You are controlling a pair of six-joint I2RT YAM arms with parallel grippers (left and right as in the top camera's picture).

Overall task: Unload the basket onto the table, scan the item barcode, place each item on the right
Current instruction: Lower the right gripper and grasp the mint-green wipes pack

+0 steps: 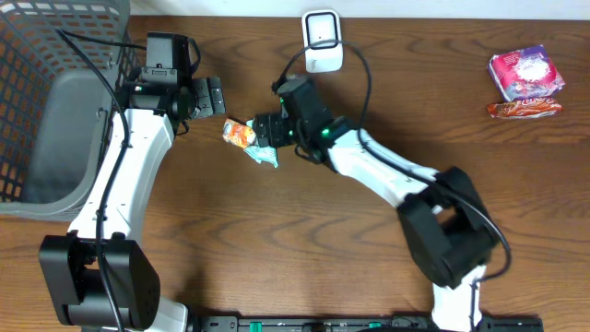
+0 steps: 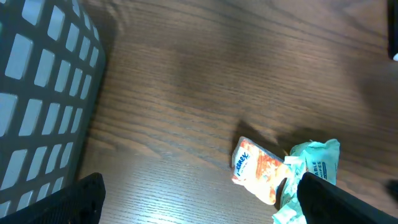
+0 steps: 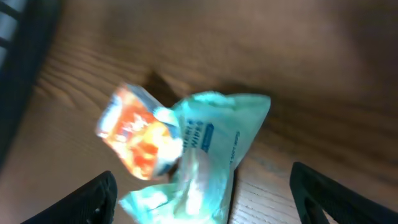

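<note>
Two packets lie touching on the surface [image 1: 277, 240]: orange packet [image 1: 239, 134] and teal packet [image 1: 265, 156]. The right claw [image 1: 265, 131] hangs just over them, spread apart, holding nothing. The left claw [image 1: 214, 96], also apart, is near.

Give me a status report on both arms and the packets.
Left end effector open, holding nothing. Right end effector open over teal packet, nothing gripped. Orange packet lies against it, possibly in the way.
</note>
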